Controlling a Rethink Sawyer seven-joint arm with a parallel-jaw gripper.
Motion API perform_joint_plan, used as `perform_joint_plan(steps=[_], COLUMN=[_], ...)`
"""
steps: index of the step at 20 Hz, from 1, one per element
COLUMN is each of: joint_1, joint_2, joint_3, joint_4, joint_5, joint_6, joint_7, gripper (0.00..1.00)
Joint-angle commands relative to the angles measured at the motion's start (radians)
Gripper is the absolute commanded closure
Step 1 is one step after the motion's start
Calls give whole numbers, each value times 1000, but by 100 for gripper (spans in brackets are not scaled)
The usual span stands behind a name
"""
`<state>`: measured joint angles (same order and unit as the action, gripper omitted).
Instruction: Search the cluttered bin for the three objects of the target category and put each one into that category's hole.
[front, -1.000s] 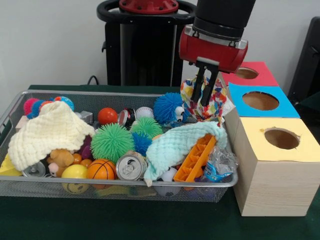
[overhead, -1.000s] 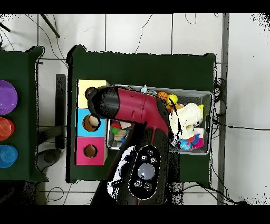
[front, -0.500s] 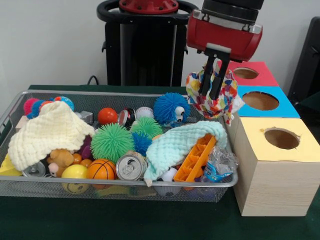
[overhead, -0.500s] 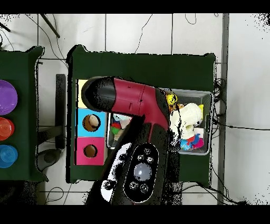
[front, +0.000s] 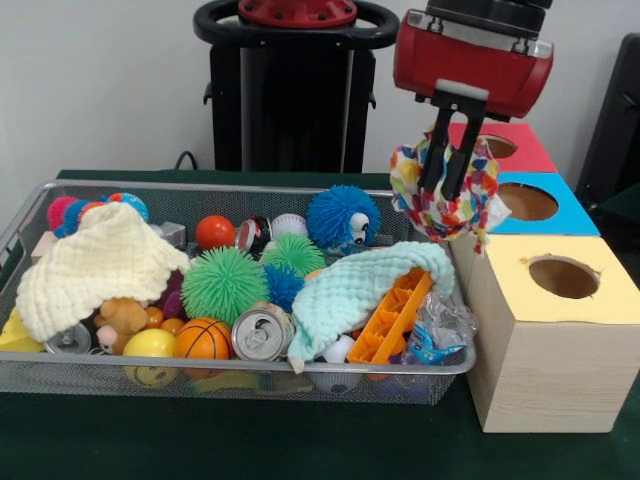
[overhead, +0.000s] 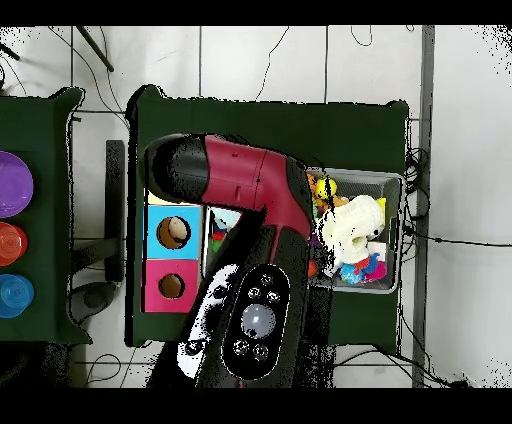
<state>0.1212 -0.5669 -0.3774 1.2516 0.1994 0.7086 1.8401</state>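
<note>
Green surface (front: 300, 440): nearest us, it carries the wire bin (front: 240, 375) and the row of boxes beside it.
Bin contents: we see the pale yellow cloth (front: 95, 265), the mint cloth (front: 355, 285) draped over an orange block (front: 393, 318), a drink can (front: 260, 333), a small basketball (front: 202, 338) and spiky balls lying where they lay a second ago; nothing in the bin has shifted.
Yellow box (front: 550, 335): closest of the three, its hole empty.
Colourful cloth (front: 445, 195): now clear of the bin, hanging in the air over the bin's box-side end, just short of the blue box (front: 540, 205); a second ago it hung lower and further over the bin.
End effector (front: 450, 185): its fingers are closed on the colourful cloth, and it has risen and moved toward the boxes.
Red box (front: 510, 148): farthest back, partly hidden behind the arm.
Meaning for the task: we judge the pick succeeded and the carry is under way; which hole takes cloth we cannot tell.
Still to find: we reckon the two cloths left in the bin.
</note>
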Motion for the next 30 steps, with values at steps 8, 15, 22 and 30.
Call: perform_joint_plan(steps=[8, 15, 22, 30], joint_1=[73, 111, 128, 139], joint_2=[98, 113, 93, 89], joint_3=[-25, -41, -50, -55], joint_4=[-47, -58, -28, -11], joint_5=[81, 90, 89, 92], joint_6=[157, 162, 162, 148], joint_7=[406, 461, 485, 500], gripper=[100, 100, 100, 100])
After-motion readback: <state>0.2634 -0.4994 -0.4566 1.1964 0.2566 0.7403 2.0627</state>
